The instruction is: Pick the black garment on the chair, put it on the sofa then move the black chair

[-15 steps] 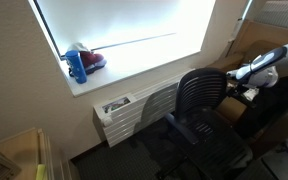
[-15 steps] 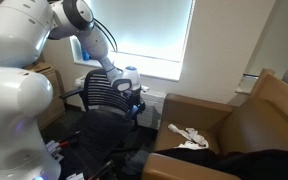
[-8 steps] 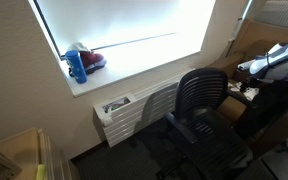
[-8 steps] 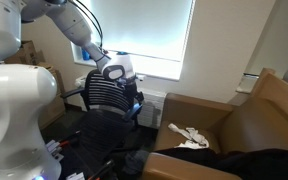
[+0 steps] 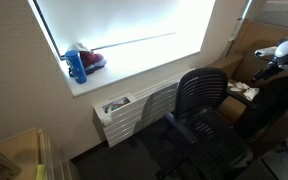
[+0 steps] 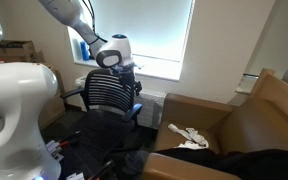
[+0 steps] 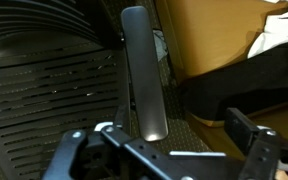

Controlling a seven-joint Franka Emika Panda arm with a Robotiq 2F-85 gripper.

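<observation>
Scanning left to right in an exterior view: spotting a blue bottle (image 5: pixel 76 66) on the windowsill at 9 o'clock, a white radiator (image 5: pixel 134 112) below it toward 6, then the chair (image 5: pixel 199 105) at about 4 o'clock and the robot arm (image 5: pixel 284 50) poking in at 3 o'clock. Can't make out the fingertips from that angle, tbh.

Switching to an exterior view from beside the robot: seeing the big white robot base (image 6: pixel 14 110) filling 8 o'clock. Next, the gripper (image 6: pixel 121 66) hanging just above the chair's ribbed backrest, around the middle of the frame. Further right, finding the sofa (image 6: pixel 249 115) at 3 to 4 o'clock with a small white cloth (image 6: pixel 189 136) on its seat. Then the black garment (image 6: pixel 249 162) lying across the sofa's near edge at 5 o'clock. So: off the chair, on the sofa.

Peeking through the wrist view: mesh seat at 8 o'clock, then looking straight down on one armrest (image 7: pixel 144 70) running from 12 toward 6. Brown sofa at 1 o'clock, garment slumped at 3 o'clock. Seeing the fingers (image 7: pixel 74 148) spread wide apart along the bottom edge, pinching nothing, just framing the armrest's lower end.
</observation>
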